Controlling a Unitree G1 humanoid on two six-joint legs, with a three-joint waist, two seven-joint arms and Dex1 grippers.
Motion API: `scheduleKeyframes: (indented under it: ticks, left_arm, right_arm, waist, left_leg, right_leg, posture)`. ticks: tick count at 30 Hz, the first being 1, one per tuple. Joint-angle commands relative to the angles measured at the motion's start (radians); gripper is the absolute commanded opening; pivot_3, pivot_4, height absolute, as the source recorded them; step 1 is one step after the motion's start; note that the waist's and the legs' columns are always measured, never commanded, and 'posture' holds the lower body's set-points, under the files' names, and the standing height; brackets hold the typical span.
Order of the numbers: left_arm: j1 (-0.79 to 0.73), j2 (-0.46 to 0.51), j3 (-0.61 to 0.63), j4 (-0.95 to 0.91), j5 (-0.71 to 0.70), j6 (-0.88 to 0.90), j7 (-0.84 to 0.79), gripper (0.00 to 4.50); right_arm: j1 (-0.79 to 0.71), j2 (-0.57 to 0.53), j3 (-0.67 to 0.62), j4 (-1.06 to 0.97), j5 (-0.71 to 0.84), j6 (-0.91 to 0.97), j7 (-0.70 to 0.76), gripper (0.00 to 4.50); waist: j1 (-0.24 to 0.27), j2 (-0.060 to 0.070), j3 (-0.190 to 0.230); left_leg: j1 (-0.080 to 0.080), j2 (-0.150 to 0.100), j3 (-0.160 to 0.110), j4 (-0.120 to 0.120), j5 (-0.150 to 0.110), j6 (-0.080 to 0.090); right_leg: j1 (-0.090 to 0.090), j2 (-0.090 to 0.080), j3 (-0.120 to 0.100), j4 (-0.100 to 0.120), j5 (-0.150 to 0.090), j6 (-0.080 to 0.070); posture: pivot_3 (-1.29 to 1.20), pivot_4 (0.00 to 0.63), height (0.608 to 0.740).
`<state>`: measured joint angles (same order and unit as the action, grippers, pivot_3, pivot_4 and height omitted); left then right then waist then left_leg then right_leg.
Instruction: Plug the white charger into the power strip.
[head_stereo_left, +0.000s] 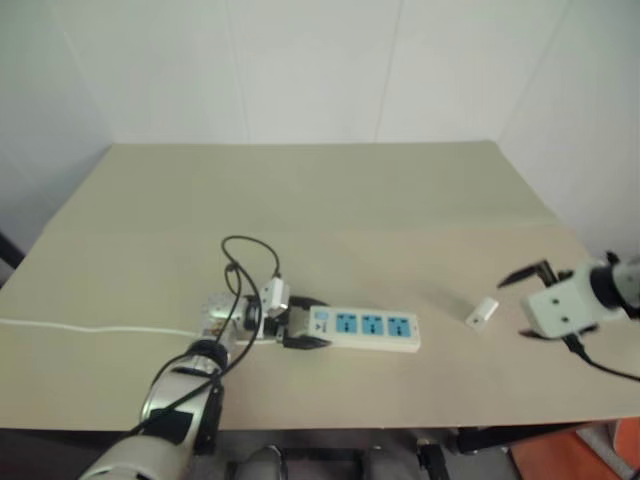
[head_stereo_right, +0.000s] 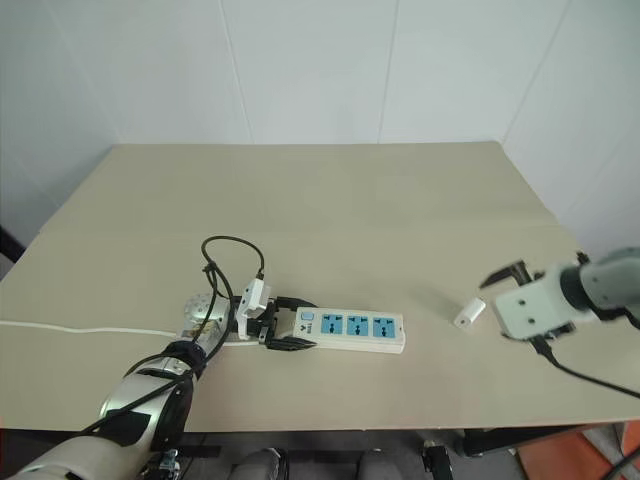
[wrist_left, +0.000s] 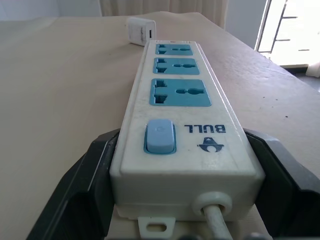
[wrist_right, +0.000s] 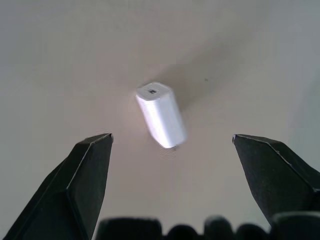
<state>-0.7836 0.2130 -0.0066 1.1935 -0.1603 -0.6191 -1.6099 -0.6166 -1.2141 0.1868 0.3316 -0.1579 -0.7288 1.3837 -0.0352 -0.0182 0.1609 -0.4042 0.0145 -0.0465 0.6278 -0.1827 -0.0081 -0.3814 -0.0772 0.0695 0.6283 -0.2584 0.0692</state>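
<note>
Two grippers we see: left gripper (head_stereo_right: 283, 322) clamps power strip (head_stereo_right: 350, 330); right gripper (head_stereo_right: 505, 295) spread beside white charger (head_stereo_right: 469, 312) near tabletop's (head_stereo_right: 330, 200) right edge.

A: Where's the strip (head_stereo_right: 345, 329)?
B: Flat on the table (head_stereo_right: 330, 200), near the front edge, just right of middle, lying lengthwise left to right.

A: And the left gripper (head_stereo_right: 285, 328)?
B: At the strip's left end, one finger on each long side, clamped on it. The cord (head_stereo_right: 80, 329) leaves that end and runs left across the table to its edge.

A: The charger (head_stereo_right: 469, 313)?
B: On the table, well right of the strip, apart from it.

A: The right gripper (head_stereo_right: 512, 300)?
B: Just right of the charger, above the table, its fingers spread wide. In the wrist view the charger lies between and beyond the tips, touching neither.
</note>
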Motion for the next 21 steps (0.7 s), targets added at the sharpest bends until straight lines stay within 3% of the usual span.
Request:
scheduleKeyframes:
  ticks: [1,8,21]
  left_arm:
    - [0.018,0.000,-0.011,-0.030,-0.019,-0.013,-0.005,3.31]
    - [0.036,0.010,-0.027,-0.055,-0.026,-0.013,-0.005,3.31]
    - [0.053,0.023,-0.024,-0.076,-0.037,-0.016,-0.005,3.31]
  right_arm:
    - [-0.131,0.046,0.081,0.154,-0.018,-0.185,0.052,4.50]
    - [-0.315,0.137,0.236,0.389,-0.124,-0.406,0.062,4.50]
    - [-0.414,0.218,0.346,0.581,-0.250,-0.535,-0.055,4.50]
  waist:
    - [-0.002,0.000,0.000]
    - [-0.004,0.001,0.000]
    - [-0.009,0.001,-0.001]
  left_leg:
    - [0.000,0.000,-0.001,0.000,0.000,0.000]
    - [0.001,0.000,-0.001,0.000,0.000,0.000]
    - [0.005,0.000,-0.001,-0.001,0.000,0.001]
  right_leg:
    - [0.000,0.000,0.000,0.000,0.000,0.000]
    - [0.001,0.000,0.000,0.001,0.004,-0.007]
    - [0.003,0.000,0.001,0.002,0.004,-0.008]
  posture:
    - [0.00,0.150,0.740]
    - [0.00,0.150,0.740]
    - [0.00,0.150,0.740]
